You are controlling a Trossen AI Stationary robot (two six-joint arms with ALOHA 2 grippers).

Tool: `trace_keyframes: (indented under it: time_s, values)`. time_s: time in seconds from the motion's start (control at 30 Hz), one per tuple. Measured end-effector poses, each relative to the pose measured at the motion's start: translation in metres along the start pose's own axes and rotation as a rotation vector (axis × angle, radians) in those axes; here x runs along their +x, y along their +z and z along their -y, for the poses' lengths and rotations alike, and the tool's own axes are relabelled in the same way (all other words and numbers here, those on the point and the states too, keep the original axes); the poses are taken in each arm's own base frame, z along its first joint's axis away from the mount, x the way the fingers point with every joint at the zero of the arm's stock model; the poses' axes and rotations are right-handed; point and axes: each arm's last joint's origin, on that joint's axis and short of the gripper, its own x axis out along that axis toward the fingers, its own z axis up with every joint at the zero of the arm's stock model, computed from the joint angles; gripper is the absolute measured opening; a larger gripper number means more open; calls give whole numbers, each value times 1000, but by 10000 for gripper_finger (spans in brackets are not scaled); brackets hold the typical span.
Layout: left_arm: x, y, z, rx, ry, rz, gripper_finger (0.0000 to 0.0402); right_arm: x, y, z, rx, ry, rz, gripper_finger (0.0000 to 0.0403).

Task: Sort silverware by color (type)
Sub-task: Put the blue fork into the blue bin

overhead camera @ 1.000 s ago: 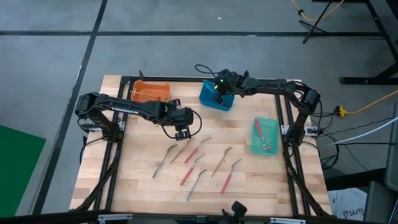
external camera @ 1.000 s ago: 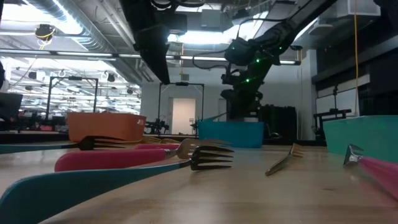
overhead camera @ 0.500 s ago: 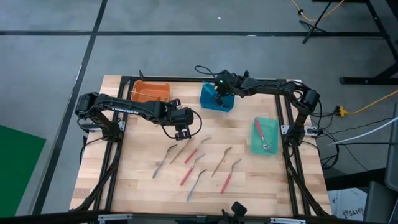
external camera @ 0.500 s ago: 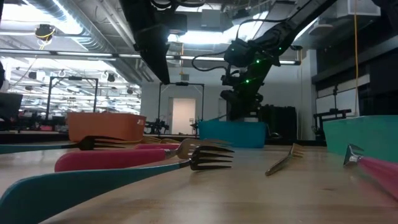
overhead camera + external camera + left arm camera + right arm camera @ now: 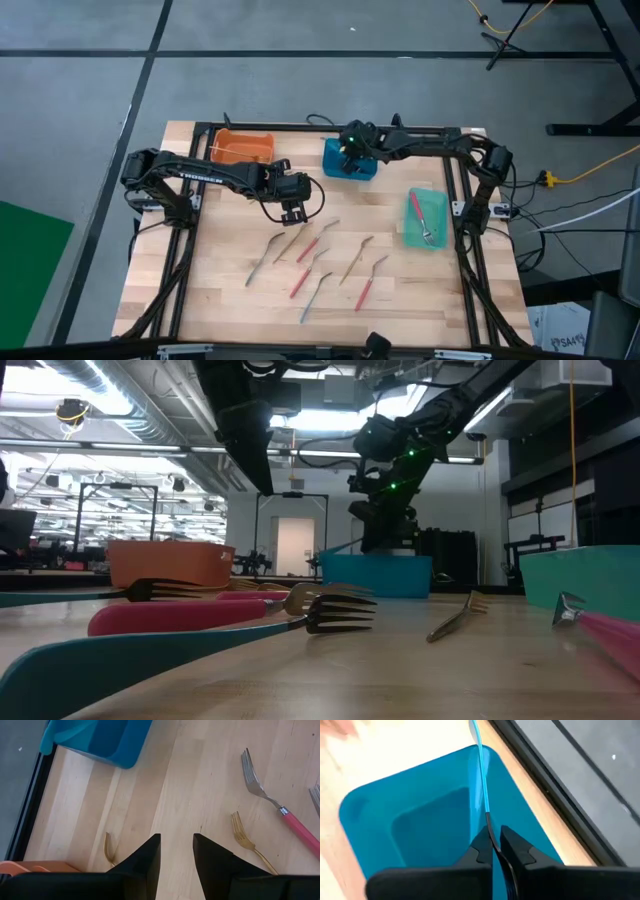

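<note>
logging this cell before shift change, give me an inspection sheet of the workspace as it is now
surface: wooden table, bare light planks.
job's things: loose forks mid-table, red, gold and silver; orange bin, blue bin, green bin holding one fork.
clutter: nothing seen.
grippers: left pincer open above the forks, empty; right pincer shut on a blue-handled utensil over the blue bin.
cables: yellow cable on the floor, right side.
surroundings: grey floor; workshop room behind.

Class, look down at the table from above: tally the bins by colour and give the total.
Orange bin: 1
Blue bin: 1
Green bin: 1
Total: 3
</note>
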Motion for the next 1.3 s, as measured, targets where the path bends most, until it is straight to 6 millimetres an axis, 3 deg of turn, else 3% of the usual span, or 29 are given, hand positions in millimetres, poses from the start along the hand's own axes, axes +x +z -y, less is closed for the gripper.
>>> trace_keyframes:
  time_s: [0.8,1.3]
  values:
    - [0,0,0,0,0,0,108,0,-7,0,-28,-9,-71,31]
    - [0,0,0,0,0,0,108,-1,-7,0,-27,-9,-70,117]
